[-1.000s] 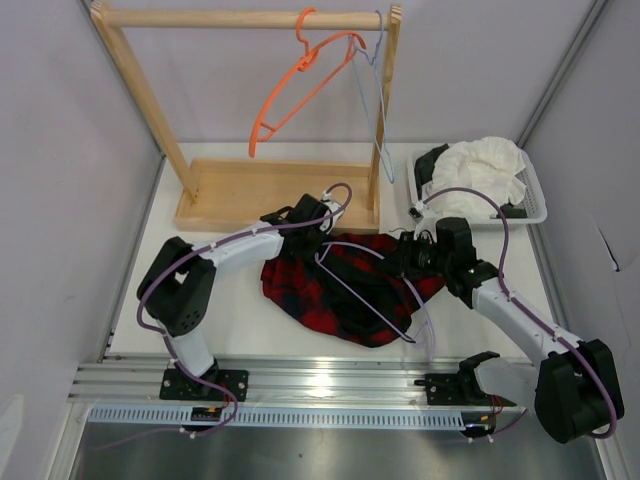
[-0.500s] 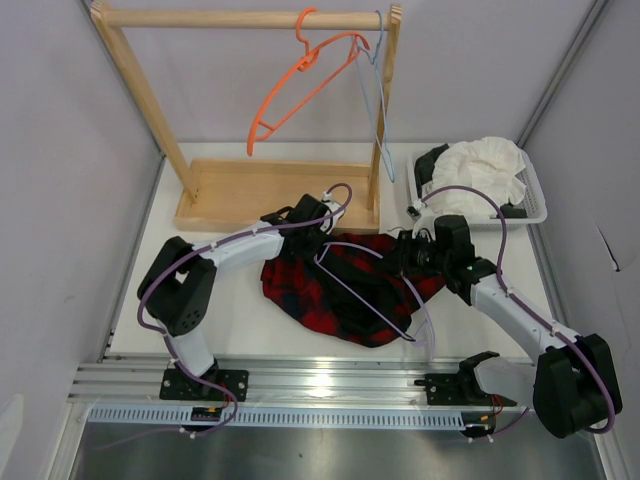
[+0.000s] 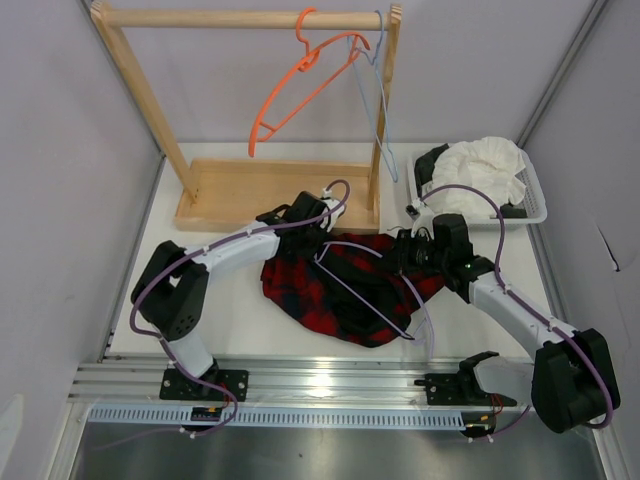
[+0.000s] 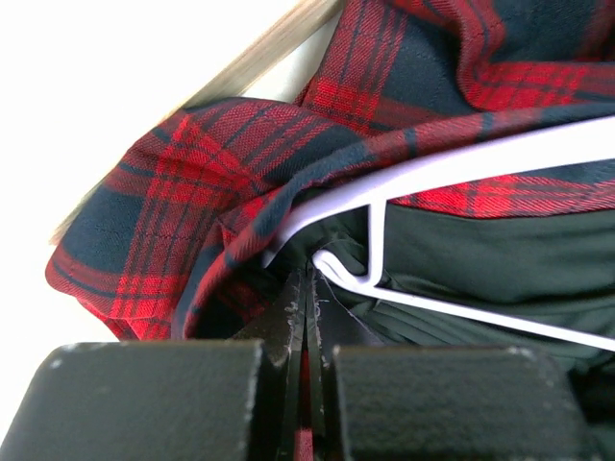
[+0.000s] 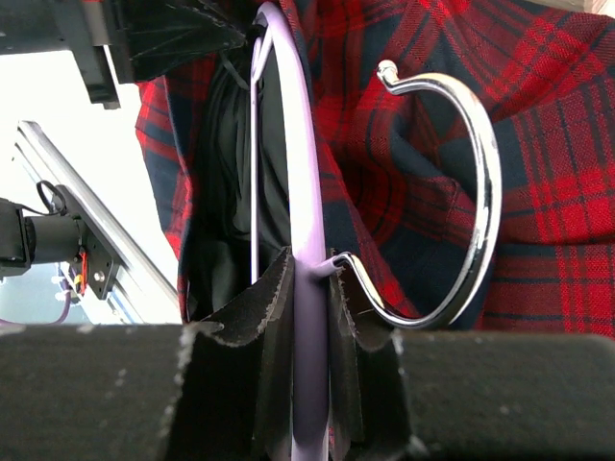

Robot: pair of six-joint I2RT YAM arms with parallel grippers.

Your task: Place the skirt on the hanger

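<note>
Right gripper (image 5: 309,288) has only nudged a hair toward the left edge and the skirt (image 3: 300,290) still sits heaped mid-bench, so with it clamped on the hanger (image 5: 306,173) neck and the left gripper (image 4: 306,298) pinched shut on skirt fabric, I'd feed the hanger in slowly, keeping the cloth taut.

I see the red-and-black plaid skirt (image 3: 320,295) crumpled in a heap on the white table (image 3: 225,305). The thin lavender hanger (image 5: 303,173) lies partly inside its fabric, chrome hook exposed.
</note>
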